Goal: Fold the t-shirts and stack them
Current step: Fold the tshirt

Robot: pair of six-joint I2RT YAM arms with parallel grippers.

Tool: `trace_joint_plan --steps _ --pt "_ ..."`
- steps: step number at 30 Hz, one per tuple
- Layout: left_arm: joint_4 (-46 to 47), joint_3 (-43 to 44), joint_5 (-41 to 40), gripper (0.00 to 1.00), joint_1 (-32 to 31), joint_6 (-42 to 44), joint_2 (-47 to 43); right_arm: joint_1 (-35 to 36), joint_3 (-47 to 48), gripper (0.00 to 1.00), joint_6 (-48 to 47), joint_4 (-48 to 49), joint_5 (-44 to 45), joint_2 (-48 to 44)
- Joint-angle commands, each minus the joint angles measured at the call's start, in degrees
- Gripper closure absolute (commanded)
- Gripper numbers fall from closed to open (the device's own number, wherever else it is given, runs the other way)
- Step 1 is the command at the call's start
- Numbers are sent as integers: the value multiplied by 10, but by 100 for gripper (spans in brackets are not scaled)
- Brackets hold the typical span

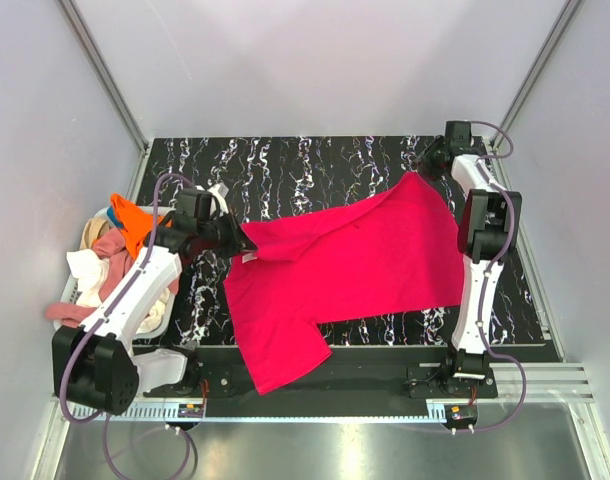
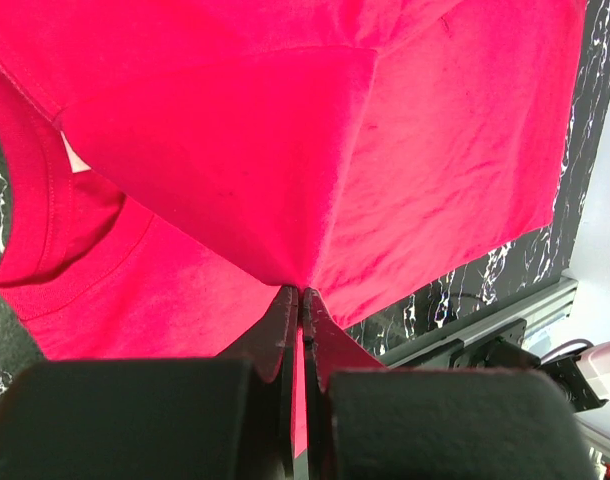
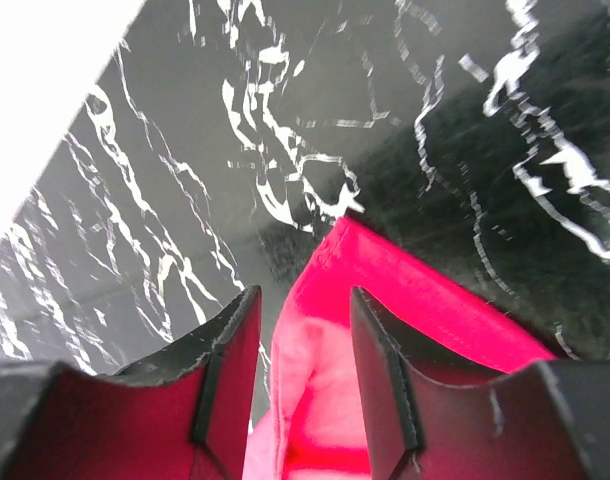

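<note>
**Red t-shirt spread on the table, pinched at the left, loose at the right**

The black, white-veined table (image 1: 385, 160) fills the middle of the overhead view. Across it lies the red t-shirt (image 1: 355, 260), opened out flat on a slant from the far right corner towards the near left. Its lowest part reaches past the near edge of the table.

The left arm (image 1: 135, 290) leans in from the near left corner. The right arm (image 1: 480, 260) stands along the right side and reaches to the far corner.

Off the table's left edge sits a pale basket (image 1: 155, 322) with a heap of other t-shirts: an orange one (image 1: 130, 222) on top, a dusty pink one (image 1: 110, 246), a white one (image 1: 89, 268) and a beige one (image 1: 93, 232).

The left fingers (image 2: 301, 300) are clenched tight on a fold of the red t-shirt beside its collar, and the cloth is drawn to a peak where they meet.

The right fingers (image 3: 305, 340) stand parted at the shirt's far right corner. The hem runs up between them, and a dark gap shows beside one finger, so the cloth is not squeezed.

A small white label (image 2: 75, 158) shows inside the collar.
</note>
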Motion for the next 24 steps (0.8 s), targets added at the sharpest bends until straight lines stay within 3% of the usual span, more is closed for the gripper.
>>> trace_joint_plan --steps 1,10,24 --pt "23 -13 18 100 -6 0 -30 14 17 51 -39 -8 25 -19" --pt "22 -35 30 100 -10 -2 -50 32 88 50 -111 -89 61 5" --pt "18 -41 28 100 -11 0 -60 59 234 49 -144 -207 57 99"
